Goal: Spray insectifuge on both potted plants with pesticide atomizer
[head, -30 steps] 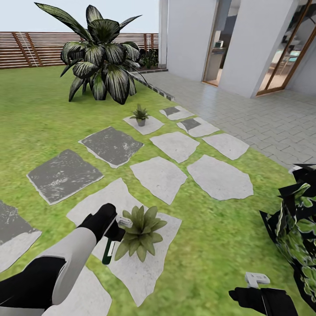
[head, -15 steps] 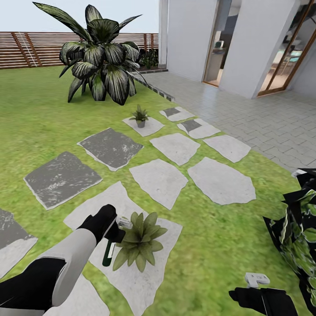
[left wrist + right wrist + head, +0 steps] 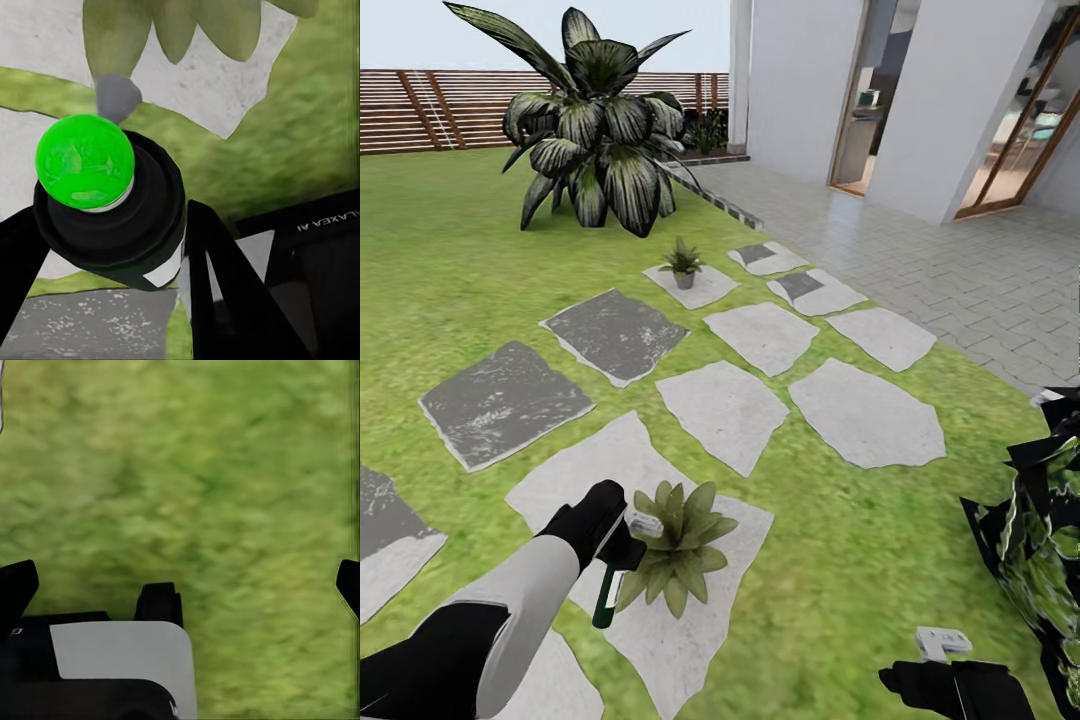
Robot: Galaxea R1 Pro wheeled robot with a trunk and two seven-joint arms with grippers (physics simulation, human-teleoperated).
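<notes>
Here the left hand (image 3: 618, 535) clamps the pesticide atomizer (image 3: 604, 594), spray head beside the near potted plant (image 3: 675, 545), likely to wet its leaves; the right hand (image 3: 945, 660) hangs wide-spread over the lawn (image 3: 440, 260).

Bright, even daylight render, no cast shadows or glare, wrist views soft and blurry

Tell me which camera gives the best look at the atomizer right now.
The head view: the atomizer hangs from the left pincer beside the near potted plant, with its dark-green body and white label visible. The left wrist view shows it end-on, a bright green round end inside a dark ring. The right wrist view shows grass.
</notes>
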